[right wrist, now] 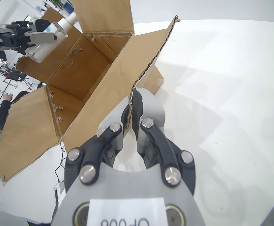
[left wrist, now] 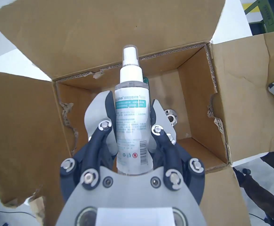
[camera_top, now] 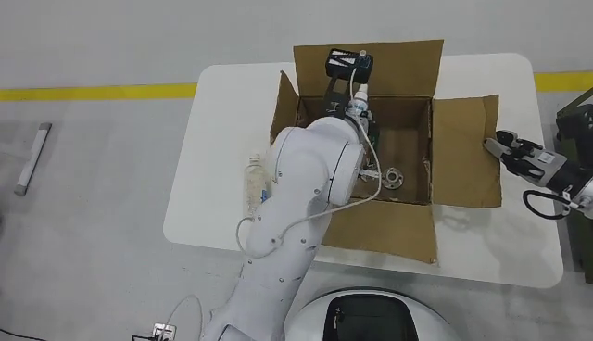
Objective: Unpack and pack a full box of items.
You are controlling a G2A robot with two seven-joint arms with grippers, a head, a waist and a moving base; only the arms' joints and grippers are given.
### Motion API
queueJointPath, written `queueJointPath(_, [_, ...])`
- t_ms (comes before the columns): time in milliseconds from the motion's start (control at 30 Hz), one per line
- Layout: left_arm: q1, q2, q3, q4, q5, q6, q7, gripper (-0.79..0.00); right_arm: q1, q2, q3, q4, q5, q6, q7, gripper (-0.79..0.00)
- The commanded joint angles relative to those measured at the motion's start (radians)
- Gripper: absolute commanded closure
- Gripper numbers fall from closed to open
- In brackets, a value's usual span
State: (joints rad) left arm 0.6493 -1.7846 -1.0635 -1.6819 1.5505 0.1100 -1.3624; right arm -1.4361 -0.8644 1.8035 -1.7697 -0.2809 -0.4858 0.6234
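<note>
An open cardboard box (camera_top: 408, 128) stands on the white table, flaps spread. My left gripper (left wrist: 131, 112) hangs over its far left corner, shut on a clear spray bottle (left wrist: 131, 116) with a white cap and a teal label; the bottle (camera_top: 359, 98) points at the back flap. Deep in the box lie a metal flange ring (left wrist: 170, 116) and a green-capped item (left wrist: 145, 79) behind the bottle. My right gripper (right wrist: 132, 105) is shut on the edge of the box's right flap (right wrist: 118, 83); the same gripper (camera_top: 500, 148) meets that flap in the top view.
A clear plastic bottle (camera_top: 253, 182) lies on the table left of the box, beside my left arm. The white table (camera_top: 491, 239) has free room at the front right. A green rack (camera_top: 579, 119) stands past the table's right edge.
</note>
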Motion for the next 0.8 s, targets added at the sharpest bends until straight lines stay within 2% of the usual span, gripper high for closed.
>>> queueJointPath(0, [0.013,0.002,-0.011,-0.009,0.001,-0.004,-0.002,0.000,-0.002,0.000,0.000,-0.001,0.000,0.000,0.000,0.000])
queueJointPath(200, [0.030,0.003,-0.004,0.020,0.024,-0.024,0.012,0.000,-0.010,0.000,0.002,-0.007,0.001,0.002,-0.006,0.000])
queueJointPath(300, [0.031,0.002,0.014,0.074,0.048,-0.031,0.021,0.000,-0.013,0.000,0.003,-0.010,0.001,0.001,-0.010,0.000])
queueJointPath(500, [0.035,-0.008,0.059,0.257,0.034,-0.027,0.061,0.000,-0.014,0.000,0.007,-0.016,0.007,0.001,-0.009,0.000])
queueJointPath(767, [-0.015,-0.025,0.080,0.503,0.020,-0.002,0.144,0.000,-0.013,0.001,0.014,-0.017,0.010,0.002,-0.005,0.000])
